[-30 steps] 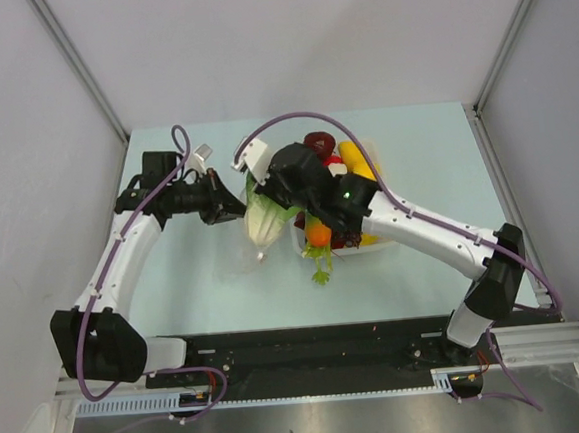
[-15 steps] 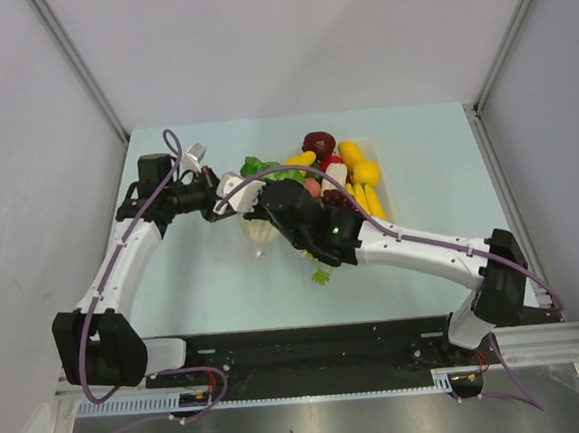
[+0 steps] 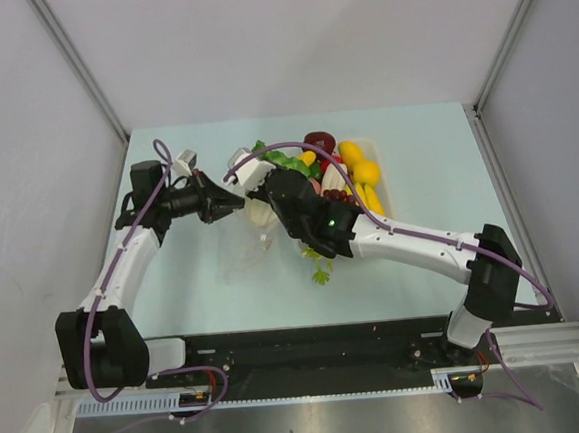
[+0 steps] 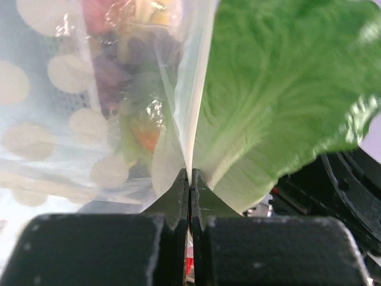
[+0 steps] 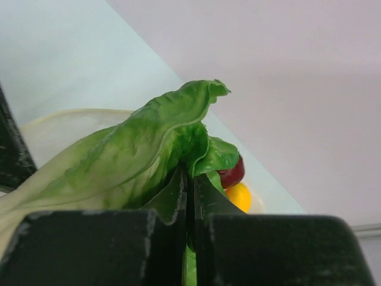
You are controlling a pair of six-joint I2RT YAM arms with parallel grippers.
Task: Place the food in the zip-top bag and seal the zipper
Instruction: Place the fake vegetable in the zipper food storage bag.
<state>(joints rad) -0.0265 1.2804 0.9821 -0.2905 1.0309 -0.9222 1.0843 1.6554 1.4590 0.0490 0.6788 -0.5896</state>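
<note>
The green-white lettuce hangs from my right gripper, which is shut on its leafy top. My left gripper is shut on the thin rim of the dotted clear zip-top bag, right beside the lettuce. In the left wrist view the jaws pinch the bag's edge; the dotted film spreads left and the lettuce sits on the right, touching the rim. My right gripper's tips sit deep in the leaves. Whether the lettuce's base is inside the bag cannot be told.
A white tray at the back right holds yellow fruits, a dark red fruit and grapes. Carrot greens stick out from under my right forearm. Grey walls close in both sides.
My right arm rose slightly with the lettuce, bringing it against the bag rim and covering the carrot. My left gripper shifted slightly, still holding the rim.
</note>
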